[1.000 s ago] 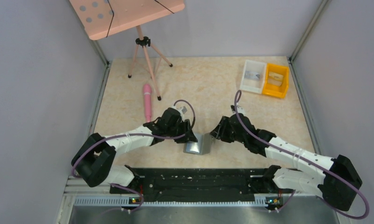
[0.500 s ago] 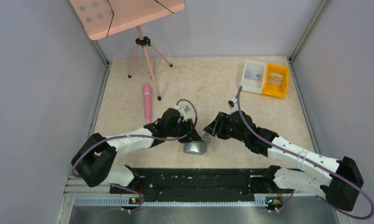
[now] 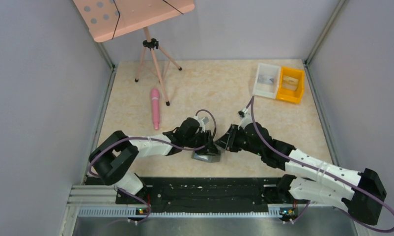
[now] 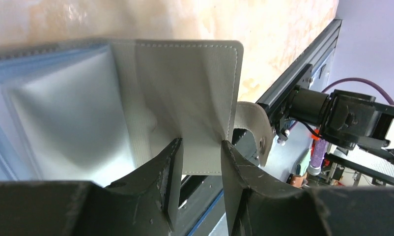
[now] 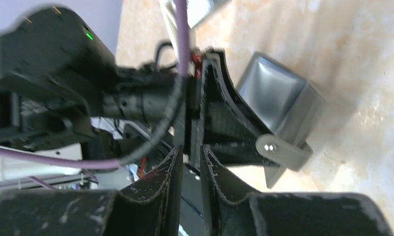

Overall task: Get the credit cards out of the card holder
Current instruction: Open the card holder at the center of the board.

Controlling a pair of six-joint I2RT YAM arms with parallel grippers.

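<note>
The card holder [image 3: 206, 157] is a small grey wallet low on the table near the front edge, partly open, with a pale inner panel. My left gripper [image 3: 211, 146] is on its upper side. In the left wrist view the fingertips straddle the creased grey cover [image 4: 185, 88] near its lower edge, but the left gripper [image 4: 200, 147] is not yet shut on it. My right gripper [image 3: 224, 142] is just right of the holder. In the right wrist view the right gripper [image 5: 189, 150] has its jaws nearly together and points at the left gripper. The holder [image 5: 278, 98] lies to the right of it. No card shows clearly.
A white bin [image 3: 267, 79] and a yellow bin [image 3: 290, 84] stand at the back right. A pink pen-like stick [image 3: 155, 107] lies at the left beside a pink tripod [image 3: 153, 59]. The black base rail [image 3: 205, 189] runs along the front edge. The holder's snap strap [image 5: 283, 150] hangs free.
My left gripper moved right and toward the front while the card holder stayed about where it was and now sits lower and flatter. My right gripper drew back a little, then came in close to the holder again.
</note>
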